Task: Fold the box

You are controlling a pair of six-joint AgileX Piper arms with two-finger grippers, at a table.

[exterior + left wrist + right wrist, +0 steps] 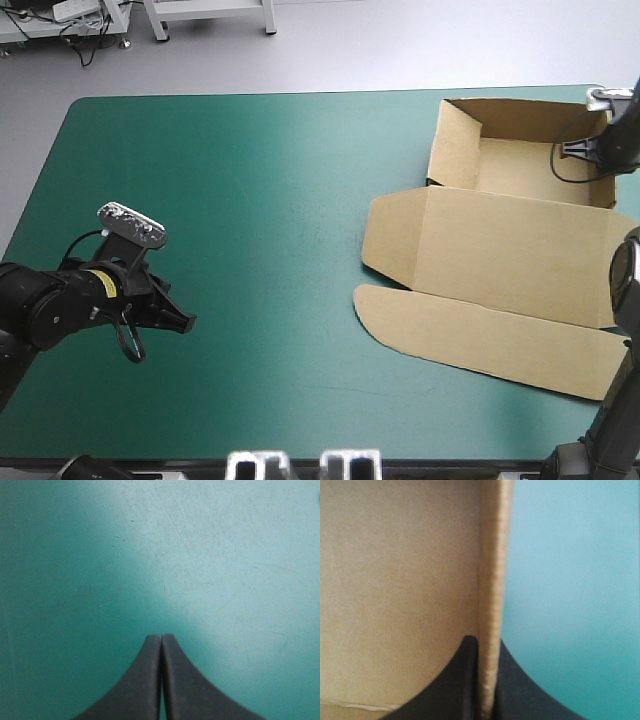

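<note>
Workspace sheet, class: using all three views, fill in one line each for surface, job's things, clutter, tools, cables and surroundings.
Surface: teal-green table cover, bare around the left arm.
Job's things: brown box on the table's right side, tray walls raised, lid lying flat toward the near edge.
Clutter: nothing seen.
Tools: left tool shut, empty, over bare cover; right tool shut on a raised wall of the box.
Cables: besides the arms' own, some loose black ones beyond the table's far left corner.
Surroundings: grey floor and white metal stands beyond the table's far edge.
</note>
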